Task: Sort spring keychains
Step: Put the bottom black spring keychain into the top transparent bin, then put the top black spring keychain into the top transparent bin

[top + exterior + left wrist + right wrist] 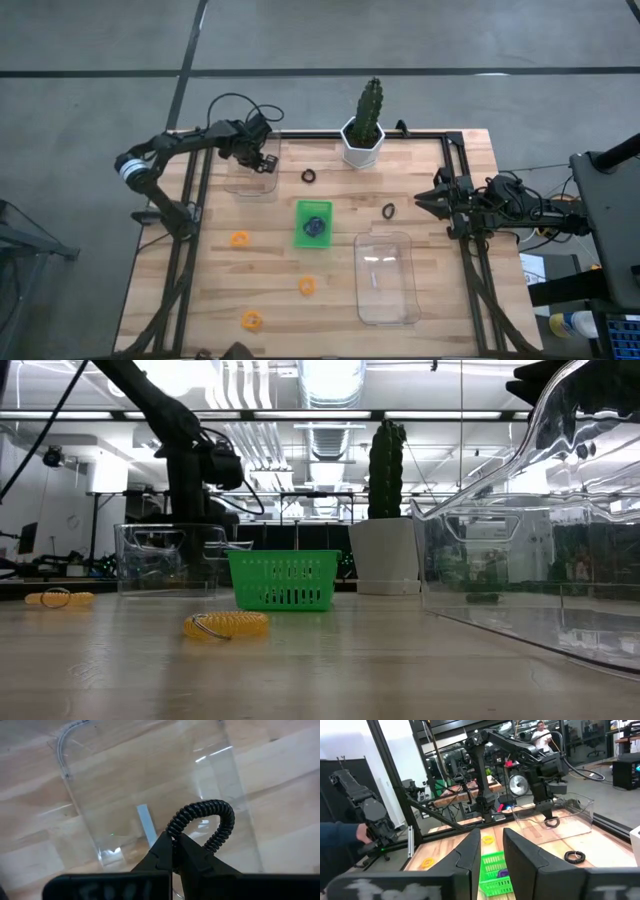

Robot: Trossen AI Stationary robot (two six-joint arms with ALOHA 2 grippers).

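My left gripper [263,160] stands over the clear bin [250,178] at the far left, shut on a black spring keychain [205,820]; the right wrist view shows the keychain [551,822] hanging inside the bin's walls. Two more black keychains [309,176] [388,210] lie on the table. Three orange keychains [238,239] [307,286] [251,320] lie toward the near side. The green tray [300,236] holds purple coils. My right gripper [490,855] waits open at the table's right edge, pointing level. My left gripper pinches the black keychain's coil at one side of its loop [175,829] between its two fingertips. The fingers come steeply from above. The loop arches out past the fingertips and hangs low in the bin; whether it touches the bin's floor I cannot tell.
A second, larger clear bin [387,278] stands at the near right. A potted cactus [365,125] stands at the far middle. A dark frame [470,260] runs along the table's sides. People show in the room beyond the table in the right wrist view.
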